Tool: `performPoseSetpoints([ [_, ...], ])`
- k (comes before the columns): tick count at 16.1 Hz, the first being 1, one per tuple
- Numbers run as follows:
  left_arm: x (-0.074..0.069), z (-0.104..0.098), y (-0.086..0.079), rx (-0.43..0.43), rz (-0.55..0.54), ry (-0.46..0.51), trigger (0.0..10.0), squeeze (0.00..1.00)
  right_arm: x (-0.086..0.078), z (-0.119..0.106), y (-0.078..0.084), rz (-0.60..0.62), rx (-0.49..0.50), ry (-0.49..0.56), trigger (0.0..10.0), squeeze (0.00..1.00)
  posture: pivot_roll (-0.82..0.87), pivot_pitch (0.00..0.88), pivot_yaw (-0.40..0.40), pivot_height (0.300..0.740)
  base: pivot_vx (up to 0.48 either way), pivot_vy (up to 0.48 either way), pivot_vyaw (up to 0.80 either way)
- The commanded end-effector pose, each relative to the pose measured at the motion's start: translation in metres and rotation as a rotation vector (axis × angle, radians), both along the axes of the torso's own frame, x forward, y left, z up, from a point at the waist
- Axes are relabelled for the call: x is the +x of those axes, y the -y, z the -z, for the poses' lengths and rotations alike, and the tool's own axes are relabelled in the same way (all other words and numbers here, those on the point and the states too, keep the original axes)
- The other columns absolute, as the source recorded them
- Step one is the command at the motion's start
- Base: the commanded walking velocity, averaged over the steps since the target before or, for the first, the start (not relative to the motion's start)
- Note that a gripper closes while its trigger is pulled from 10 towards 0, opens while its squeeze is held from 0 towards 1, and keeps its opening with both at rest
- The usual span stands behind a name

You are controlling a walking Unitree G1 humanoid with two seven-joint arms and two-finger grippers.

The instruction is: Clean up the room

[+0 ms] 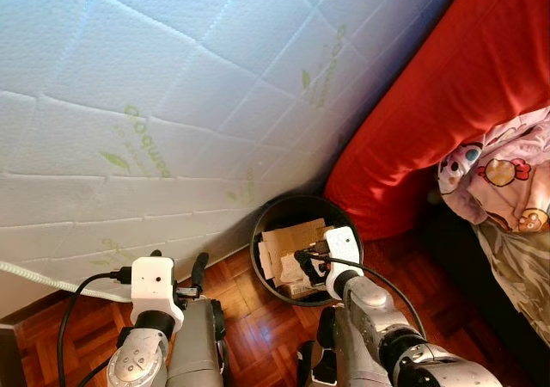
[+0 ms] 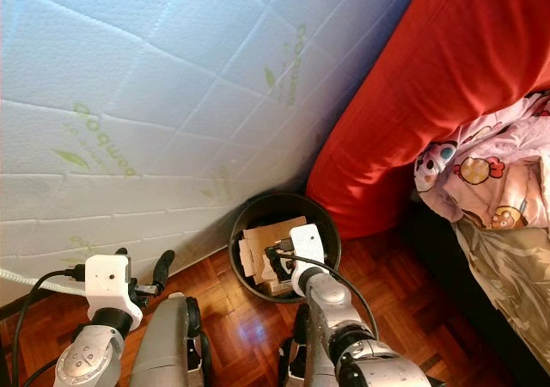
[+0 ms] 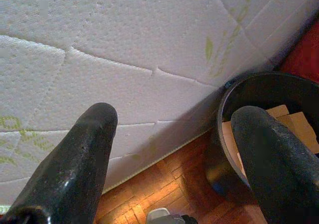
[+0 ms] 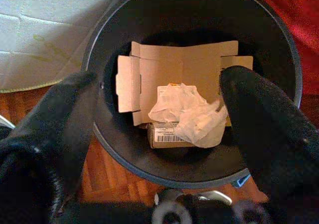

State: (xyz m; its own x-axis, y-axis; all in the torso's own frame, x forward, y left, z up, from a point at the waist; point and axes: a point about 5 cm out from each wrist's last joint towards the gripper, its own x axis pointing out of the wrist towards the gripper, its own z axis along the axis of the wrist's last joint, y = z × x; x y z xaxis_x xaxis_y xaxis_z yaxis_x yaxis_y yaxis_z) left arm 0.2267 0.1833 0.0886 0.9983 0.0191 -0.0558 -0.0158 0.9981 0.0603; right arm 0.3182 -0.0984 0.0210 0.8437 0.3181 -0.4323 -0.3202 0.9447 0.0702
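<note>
Directly above bin [image 4: 194, 171], right gripper [image 4: 159, 119] spread wide.

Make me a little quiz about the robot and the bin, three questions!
1. True or false: the black bin stands on a wooden floor beside the white mattress.
2. What lies inside the bin? A) flattened cardboard and crumpled paper B) socks C) nothing
3. Which gripper hangs right over the bin with fingers spread?

Key:
1. True
2. A
3. The right gripper; the left gripper is off to the side, near the mattress.
</note>
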Motion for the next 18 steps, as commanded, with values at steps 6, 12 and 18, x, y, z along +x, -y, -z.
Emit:
performPoseSetpoints([
  [6,0.000,0.016,-0.007,-0.002,-0.018,-0.058,10.0,0.00,-0.012,0.015,0.036,0.227,0.116,-0.022,10.0,0.00,0.16,0.303,-0.083,0.625,0.000,0.000,0.00],
  [12,0.004,0.052,-0.020,0.006,-0.051,-0.163,10.0,0.00,-0.094,0.075,0.088,0.388,0.078,-0.214,10.0,0.00,0.11,0.180,-0.074,0.695,0.000,0.000,0.00],
  [18,0.018,0.077,-0.029,0.006,-0.077,-0.229,10.0,0.00,-0.117,0.091,0.080,0.382,0.062,-0.306,10.0,0.00,0.09,0.046,-0.056,0.710,0.000,0.000,0.00],
])
